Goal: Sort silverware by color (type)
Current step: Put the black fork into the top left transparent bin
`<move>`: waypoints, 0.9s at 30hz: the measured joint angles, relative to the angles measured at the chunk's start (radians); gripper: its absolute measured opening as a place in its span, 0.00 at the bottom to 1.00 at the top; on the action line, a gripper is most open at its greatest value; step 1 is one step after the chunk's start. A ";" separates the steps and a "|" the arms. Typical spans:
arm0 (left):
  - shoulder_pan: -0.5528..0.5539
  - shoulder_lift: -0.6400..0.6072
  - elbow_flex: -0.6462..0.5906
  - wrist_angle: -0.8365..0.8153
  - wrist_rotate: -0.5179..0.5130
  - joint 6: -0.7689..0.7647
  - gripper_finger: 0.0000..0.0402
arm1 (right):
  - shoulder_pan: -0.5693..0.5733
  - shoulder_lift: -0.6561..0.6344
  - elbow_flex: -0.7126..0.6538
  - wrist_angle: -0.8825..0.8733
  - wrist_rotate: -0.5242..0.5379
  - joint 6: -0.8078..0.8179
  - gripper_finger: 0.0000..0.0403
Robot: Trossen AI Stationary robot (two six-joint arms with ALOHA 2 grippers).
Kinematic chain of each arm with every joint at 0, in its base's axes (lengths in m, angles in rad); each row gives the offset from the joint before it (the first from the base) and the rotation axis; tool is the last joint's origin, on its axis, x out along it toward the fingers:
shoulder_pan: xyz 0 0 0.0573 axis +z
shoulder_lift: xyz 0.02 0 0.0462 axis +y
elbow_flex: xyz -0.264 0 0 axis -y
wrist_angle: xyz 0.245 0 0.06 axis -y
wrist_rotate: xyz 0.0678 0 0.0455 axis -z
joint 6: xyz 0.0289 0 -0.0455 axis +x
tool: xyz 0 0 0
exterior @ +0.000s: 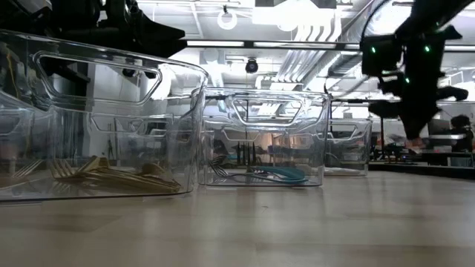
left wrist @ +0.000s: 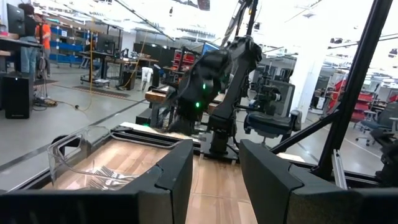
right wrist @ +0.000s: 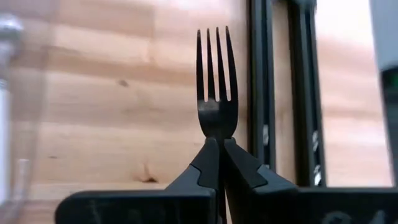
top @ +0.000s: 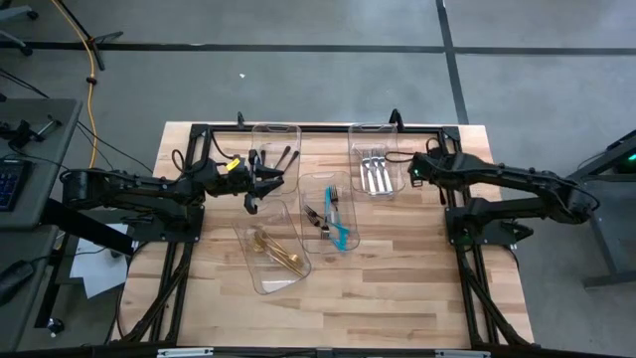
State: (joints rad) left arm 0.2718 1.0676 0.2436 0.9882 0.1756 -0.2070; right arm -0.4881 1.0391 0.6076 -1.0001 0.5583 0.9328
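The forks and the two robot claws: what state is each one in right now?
Right gripper: shut on black fork, tines pointing away.
Left gripper: open, empty, above the table.
Silver forks: lying in a bin.
Gold forks: lying in a bin.
Teal-handled utensil: lying in the middle bin.

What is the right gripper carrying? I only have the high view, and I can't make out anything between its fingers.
Observer: In the right wrist view, the right gripper is shut on a black fork, clamped just below the tines, which point away from the wrist.
Operator: Is the left gripper carrying anything too?
Observer: No. The left wrist view shows the left gripper open, with nothing between its fingers.
Operator: How do the gold pieces sit in their bin?
Observer: In the low view, the gold forks lie in a low heap on the floor of the nearest clear bin.
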 joint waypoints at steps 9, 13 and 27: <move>0.000 0.000 0.000 -0.001 0.002 0.000 0.31 | 0.132 -0.112 0.136 0.229 0.153 -0.295 0.00; 0.000 0.000 0.000 -0.005 0.002 0.000 0.31 | 0.235 -0.182 0.126 0.428 0.175 -0.413 0.01; -0.010 0.000 0.000 -0.009 0.002 -0.026 0.31 | 0.468 -0.195 0.061 0.908 0.164 -0.637 0.00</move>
State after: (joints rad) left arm 0.2617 1.0679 0.2436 0.9795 0.1776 -0.2333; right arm -0.0200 0.8444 0.6682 -0.0921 0.7227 0.2954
